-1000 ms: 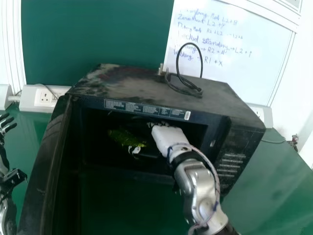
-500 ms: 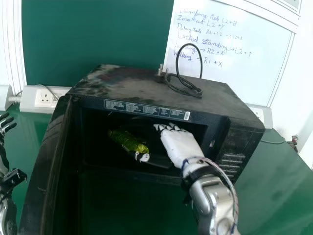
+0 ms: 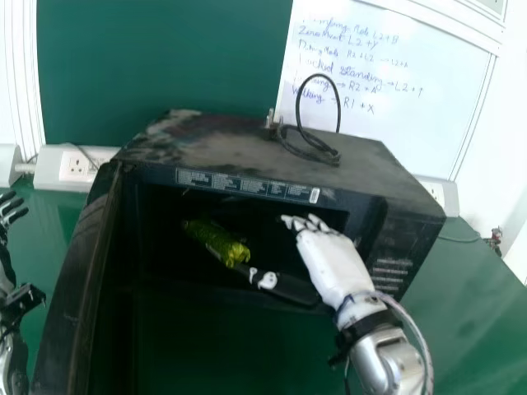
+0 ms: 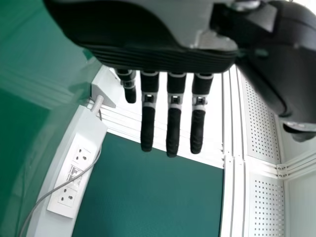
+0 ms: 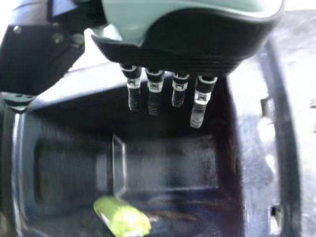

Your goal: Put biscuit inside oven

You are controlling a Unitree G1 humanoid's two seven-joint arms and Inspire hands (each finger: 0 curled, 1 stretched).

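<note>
The green biscuit packet (image 3: 216, 239) lay inside the oven (image 3: 222, 141), off to the left of the right hand (image 3: 336, 267), on its thumb side. From where I stood, the packet's long axis slanted from deeper on the left to nearer the mouth on the right, so its near end pointed roughly towards the thumb (image 3: 290, 286). The right hand's fingers (image 5: 154, 96) were straight and slightly apart, well clear of the packet; whether the thumb brushed it, I couldn't tell. The left hand (image 4: 173, 131) was off beyond the door (image 3: 74, 263), fingers straight too. With the packet in, the right hand, much the nearer, probably needed to back out rightwards, lest that thumb drag the near end along.
</note>
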